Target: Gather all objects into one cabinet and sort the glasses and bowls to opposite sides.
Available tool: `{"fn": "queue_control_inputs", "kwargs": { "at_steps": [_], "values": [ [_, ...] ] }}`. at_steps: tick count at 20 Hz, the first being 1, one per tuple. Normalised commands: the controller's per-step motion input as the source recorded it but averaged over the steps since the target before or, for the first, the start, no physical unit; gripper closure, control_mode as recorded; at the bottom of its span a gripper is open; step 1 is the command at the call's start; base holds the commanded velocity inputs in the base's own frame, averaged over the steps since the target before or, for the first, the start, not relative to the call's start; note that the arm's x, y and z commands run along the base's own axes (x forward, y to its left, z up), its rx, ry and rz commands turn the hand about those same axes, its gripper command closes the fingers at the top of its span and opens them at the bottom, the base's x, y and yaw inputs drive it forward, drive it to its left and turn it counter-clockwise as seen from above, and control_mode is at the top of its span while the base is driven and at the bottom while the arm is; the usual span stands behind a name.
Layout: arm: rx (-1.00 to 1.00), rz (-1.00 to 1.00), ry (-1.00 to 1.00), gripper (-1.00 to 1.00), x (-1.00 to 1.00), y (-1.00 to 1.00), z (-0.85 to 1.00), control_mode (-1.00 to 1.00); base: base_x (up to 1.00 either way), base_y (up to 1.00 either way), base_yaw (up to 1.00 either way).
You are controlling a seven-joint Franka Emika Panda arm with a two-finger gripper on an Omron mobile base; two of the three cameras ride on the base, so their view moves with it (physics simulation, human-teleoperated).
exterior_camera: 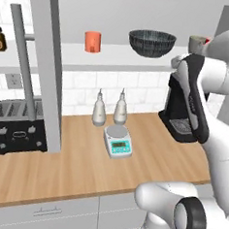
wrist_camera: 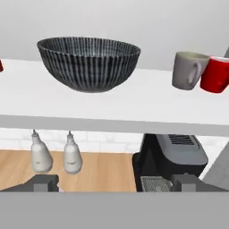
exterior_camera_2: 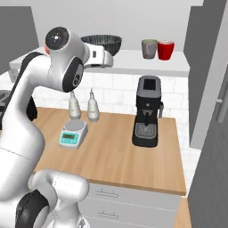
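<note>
Though smooth the cups (wrist_camera: 188, 69), ribbed dark round bowl (wrist_camera: 88, 62) on white shelf (wrist_camera: 112, 109).

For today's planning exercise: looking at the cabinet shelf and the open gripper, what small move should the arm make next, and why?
Probably ease the open gripper forward toward the wide dark mesh-patterned bowl. It sits mid-shelf between the small orange cup on one side and the grey cup and red cup on the other, so cups and bowl are not yet sorted to opposite sides.
</note>
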Motion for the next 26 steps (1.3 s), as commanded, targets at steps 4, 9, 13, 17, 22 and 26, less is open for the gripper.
{"fn": "queue_control_inputs", "kwargs": {
  "at_steps": [4, 9, 13, 17, 22, 26],
  "values": [
    [-0.11, 0.0, 0.0, -1.0, 0.08, 0.52, -0.08, -1.0, 0.0, 0.0, 0.0],
    [-0.04, 0.0, 0.0, -1.0, -0.1, 0.98, 0.0, -1.0, 0.0, 0.0, 0.0],
    [0.03, -0.01, 0.0, -1.0, -0.05, 1.0, 0.0, -1.0, 0.0, 0.0, 0.0],
    [0.11, -0.05, 0.0, -1.0, 0.0, 0.97, 0.05, -1.0, 0.0, 0.0, 0.0],
    [0.18, -0.06, 0.09, -1.0, 0.39, 0.39, 0.13, -1.0, 0.0, 0.0, 0.0],
    [0.02, 0.0, 0.03, -1.0, 0.06, -0.01, 0.0, -1.0, 0.0, 0.0, 0.0]
  ]
}}
